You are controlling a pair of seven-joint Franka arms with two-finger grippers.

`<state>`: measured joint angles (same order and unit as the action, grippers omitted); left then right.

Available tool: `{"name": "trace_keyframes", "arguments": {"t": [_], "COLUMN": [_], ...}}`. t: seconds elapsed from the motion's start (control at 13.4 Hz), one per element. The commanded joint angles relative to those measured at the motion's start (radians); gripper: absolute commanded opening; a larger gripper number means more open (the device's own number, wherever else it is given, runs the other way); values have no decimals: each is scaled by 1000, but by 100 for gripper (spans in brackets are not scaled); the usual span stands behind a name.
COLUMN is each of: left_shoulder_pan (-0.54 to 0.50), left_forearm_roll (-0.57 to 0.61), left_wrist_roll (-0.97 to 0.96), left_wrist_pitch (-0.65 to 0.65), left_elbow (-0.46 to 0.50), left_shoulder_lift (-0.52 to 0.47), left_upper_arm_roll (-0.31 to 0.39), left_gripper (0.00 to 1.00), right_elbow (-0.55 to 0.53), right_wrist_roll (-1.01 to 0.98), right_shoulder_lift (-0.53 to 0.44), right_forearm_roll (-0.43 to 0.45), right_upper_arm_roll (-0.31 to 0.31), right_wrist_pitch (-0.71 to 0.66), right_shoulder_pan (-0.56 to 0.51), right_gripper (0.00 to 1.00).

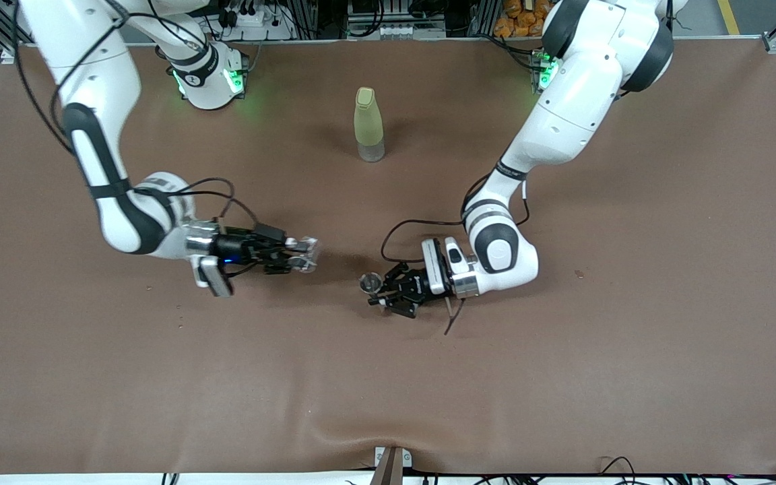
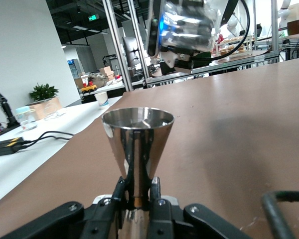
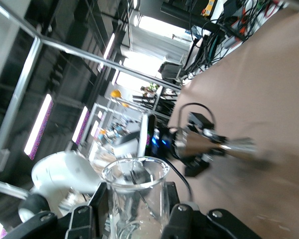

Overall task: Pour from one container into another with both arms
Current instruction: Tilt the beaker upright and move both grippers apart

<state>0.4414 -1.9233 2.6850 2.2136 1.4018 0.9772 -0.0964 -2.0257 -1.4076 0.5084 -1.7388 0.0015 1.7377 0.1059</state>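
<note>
**Over the middle of the counter, two cups are near each other for a pour**

Over the middle of the brown counter (image 1: 630, 377) both arms hold their containers off the surface, one upright and the other tipped toward it with a gap between them.

Coming from its base at the top right of the front view, the left arm carries the left pincer (image 1: 382, 288), closed on a small metal cup (image 2: 138, 142). Its wrist view shows the fingers (image 2: 120, 191) clamping the narrow waist of the double-cone cup, so the wide mouth stays free. Gripping the waist like this keeps the rim clear, which suits a cup that must either receive or tip.

The right arm reaches in from the top left, and its right pincer (image 1: 297, 256) is closed around a clear glass (image 3: 135, 191). In the front view the glass lies nearly on its side, pointing toward the metal cup. I cannot tell whether either container has anything in it.

Which one is meant to pour is a judgement: the tilted glass looks like the pourer, the metal cup the target. They are near but apart, so the mouths would need to come closer before any liquid could land inside.

A yellow-green bottle (image 1: 368, 125) stands upright on the counter, farther from the front camera than both pincers and well apart from them, out of the way of the arms.
</note>
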Motion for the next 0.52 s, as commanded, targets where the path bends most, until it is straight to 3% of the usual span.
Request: {"name": "trace_keyframes", "arguments": {"t": [0.0, 0.22, 0.45], "left_shoulder_pan": [-59, -145, -228], "left_forearm_roll": [72, 180, 273], "left_wrist_roll": [-62, -129, -197], "left_wrist_pitch": [-29, -106, -190], "left_elbow": [45, 74, 124], "left_shoulder_lift": [-55, -90, -140], "left_upper_arm_roll": [-3, -3, -3], "left_gripper": [0, 0, 0], "right_elbow": [-13, 21, 71], "right_wrist_roll": [-147, -266, -481], "right_shoulder_lift": [-11, 22, 126], "right_forearm_roll": [151, 332, 427], "right_upper_arm_roll": [17, 17, 17], "right_wrist_pitch": [-41, -144, -176], "right_shoulder_pan": [-131, -280, -394], "right_gripper": [0, 0, 0]}}
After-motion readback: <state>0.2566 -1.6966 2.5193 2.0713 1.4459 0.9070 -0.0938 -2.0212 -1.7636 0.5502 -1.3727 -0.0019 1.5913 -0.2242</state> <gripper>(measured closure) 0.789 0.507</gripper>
